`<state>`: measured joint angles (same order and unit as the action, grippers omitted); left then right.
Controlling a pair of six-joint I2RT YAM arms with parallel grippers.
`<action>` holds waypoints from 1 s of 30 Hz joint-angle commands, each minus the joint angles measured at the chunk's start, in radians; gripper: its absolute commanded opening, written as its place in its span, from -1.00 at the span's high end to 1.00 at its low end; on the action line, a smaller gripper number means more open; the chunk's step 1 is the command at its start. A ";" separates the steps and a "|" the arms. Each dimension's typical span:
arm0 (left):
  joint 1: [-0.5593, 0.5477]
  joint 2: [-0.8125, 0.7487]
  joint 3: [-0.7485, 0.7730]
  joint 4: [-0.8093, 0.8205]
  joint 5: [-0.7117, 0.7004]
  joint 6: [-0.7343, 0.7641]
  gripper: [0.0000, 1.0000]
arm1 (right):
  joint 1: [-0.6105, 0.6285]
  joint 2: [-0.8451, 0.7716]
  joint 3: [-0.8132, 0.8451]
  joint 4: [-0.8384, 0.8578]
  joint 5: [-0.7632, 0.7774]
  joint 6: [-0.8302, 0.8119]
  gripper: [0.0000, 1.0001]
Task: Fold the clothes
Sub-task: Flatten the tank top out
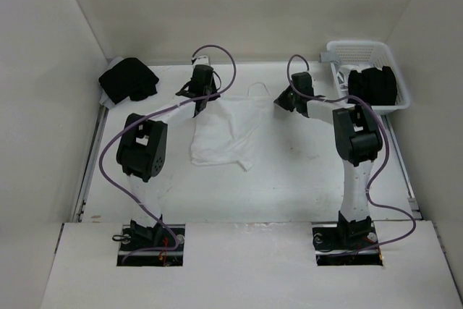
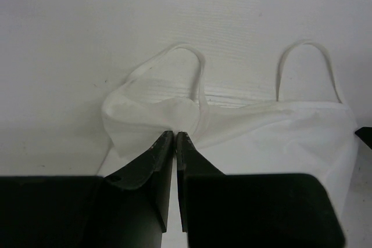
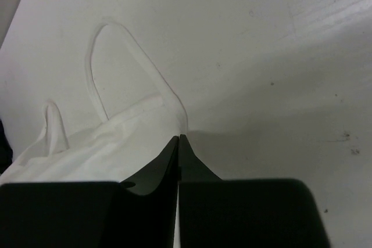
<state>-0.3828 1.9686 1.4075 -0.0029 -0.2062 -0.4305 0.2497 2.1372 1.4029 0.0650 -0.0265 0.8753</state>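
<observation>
The clothes (image 1: pixel 224 132), a thin white camisole, lie spread on the white table with the two strap loops toward the back wall. My left gripper (image 1: pixel 200 99) is at the top left corner. In the left wrist view its jaws (image 2: pixel 175 133) are shut on a bunched fold of the clothes (image 2: pixel 273 129) below the left strap (image 2: pixel 200 65). My right gripper (image 1: pixel 283 100) is at the top right corner. In the right wrist view its tips (image 3: pixel 179 137) are shut on the very corner of the clothes (image 3: pixel 104 143), below a strap loop.
A black garment (image 1: pixel 128 79) is heaped at the back left corner. A white lattice basket (image 1: pixel 365 52) at the back right holds more black garments (image 1: pixel 372 85). White walls enclose the table on three sides.
</observation>
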 commanded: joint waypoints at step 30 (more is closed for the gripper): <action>-0.110 -1.137 -0.524 -0.006 0.263 -0.209 0.93 | 0.740 -1.459 -0.335 -0.188 0.629 -0.436 0.97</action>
<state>-0.5224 0.8135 0.9451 0.0296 0.0174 -0.6128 0.9165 0.6491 1.0832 -0.0250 0.4255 0.5152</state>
